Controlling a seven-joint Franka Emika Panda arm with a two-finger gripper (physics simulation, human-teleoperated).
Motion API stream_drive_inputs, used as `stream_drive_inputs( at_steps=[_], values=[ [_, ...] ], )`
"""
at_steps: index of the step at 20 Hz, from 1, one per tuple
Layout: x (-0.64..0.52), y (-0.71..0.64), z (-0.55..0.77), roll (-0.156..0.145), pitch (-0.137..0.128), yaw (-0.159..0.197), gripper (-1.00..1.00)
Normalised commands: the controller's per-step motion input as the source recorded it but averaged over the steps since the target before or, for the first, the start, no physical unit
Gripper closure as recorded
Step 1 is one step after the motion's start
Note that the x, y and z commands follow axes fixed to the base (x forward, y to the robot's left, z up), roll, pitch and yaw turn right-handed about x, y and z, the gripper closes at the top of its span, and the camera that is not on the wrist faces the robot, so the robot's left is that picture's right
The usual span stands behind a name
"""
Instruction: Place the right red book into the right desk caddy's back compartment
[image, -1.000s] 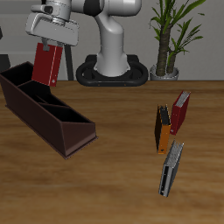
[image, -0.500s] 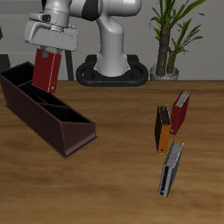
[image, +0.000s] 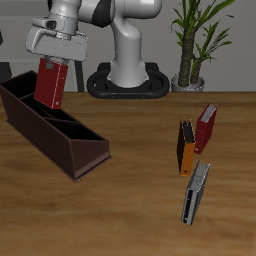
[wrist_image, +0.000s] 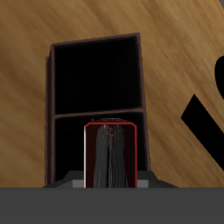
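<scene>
Count on the table (image: 130, 190): one right desk caddy (image: 55, 125), four books in all, one potted plant (image: 195, 45).

Books: the right red book (image: 50, 83) is aloft in the gripper (image: 55, 62). The other three sit as a cluster well apart from the caddy, toward the plant's side of the table: a darker red book (image: 206, 128) farthest back, an orange-and-black book (image: 186, 147) just beside it, and a grey book (image: 196, 192) nearest the table's front edge.

Gripper: fingers clamped on the red book's upper end, grasping it; the book hangs below them. In the wrist view the book (wrist_image: 111, 155) shows end-on as a red-rimmed dark slab between the jaws.

Orientation of the held book: long axis close to vertical, slightly tilted, lower end pointing down toward the caddy. Broad red face turned toward the table's front.

Position: above the caddy's middle section. Lower edge looks near the caddy's rim; whether it has passed below the rim, I cannot tell. The wrist view looks straight down into an end compartment (wrist_image: 96, 74), a squarish dark well, with a divider wall between it and the next section, over which the book's end appears.

Caddy: long axis runs diagonally from back to front across the table, inner dividers visible along it.
</scene>
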Motion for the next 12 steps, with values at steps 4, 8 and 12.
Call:
stream_drive_inputs(
  at_steps=[4, 8, 12],
  values=[
    [0.06, -0.14, -0.08, -0.025, 0.006, -0.015, 1.00],
    [0.05, -0.07, -0.12, -0.012, 0.017, -0.014, 1.00],
    [0.10, -0.03, -0.14, 0.008, 0.015, -0.001, 1.00]
  ],
)
